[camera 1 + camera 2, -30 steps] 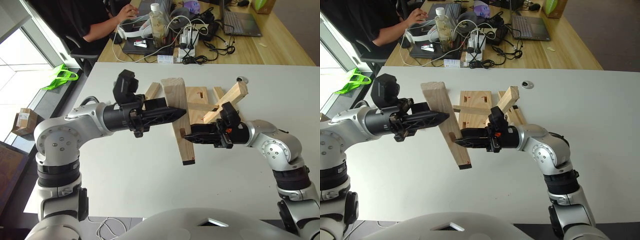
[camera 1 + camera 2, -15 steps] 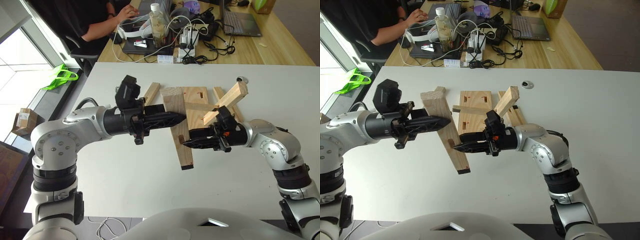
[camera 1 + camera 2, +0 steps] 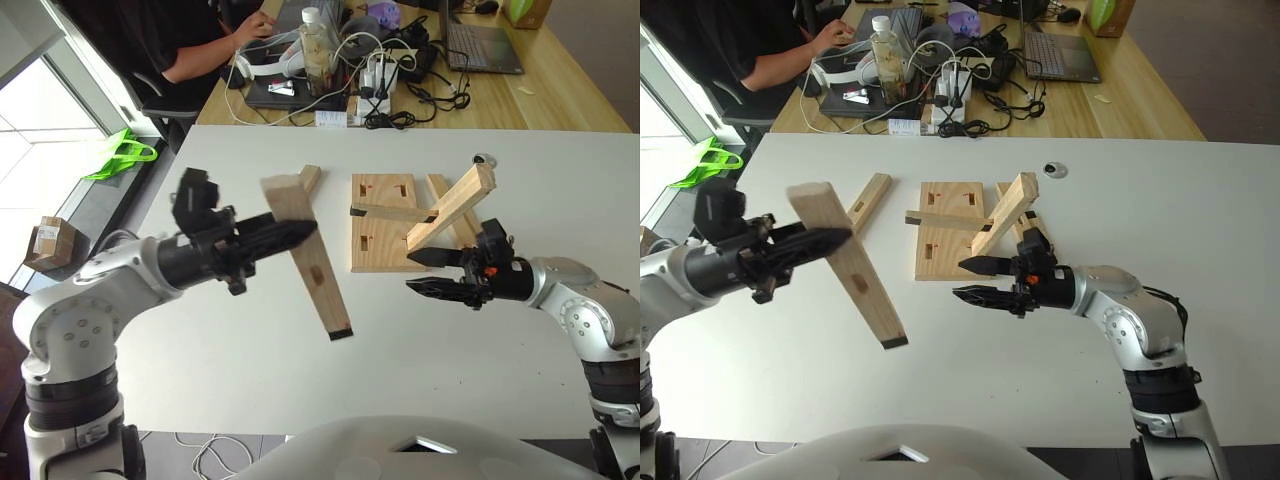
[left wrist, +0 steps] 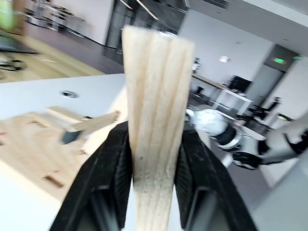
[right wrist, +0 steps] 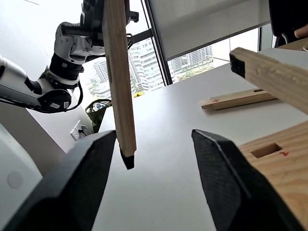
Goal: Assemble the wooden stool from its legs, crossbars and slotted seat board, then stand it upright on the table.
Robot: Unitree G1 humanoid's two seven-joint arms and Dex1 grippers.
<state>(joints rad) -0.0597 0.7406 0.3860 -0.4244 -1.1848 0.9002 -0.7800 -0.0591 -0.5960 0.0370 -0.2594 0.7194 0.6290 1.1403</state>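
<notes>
Your left claw [image 3: 298, 232] has carried the gripped leg [image 3: 316, 278] leftward from the seat board [image 3: 376, 250], your right claw [image 3: 418, 272] now spread empty, so fitting likely restarts.

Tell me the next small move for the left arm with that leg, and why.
Probably swing the left gripper away to the back left and turn the leg so its black end points at the crossbar. The leg hangs tilted in the air, left of the board, clamped near its top; the right gripper is open and empty beside the board, free to steady it.
</notes>
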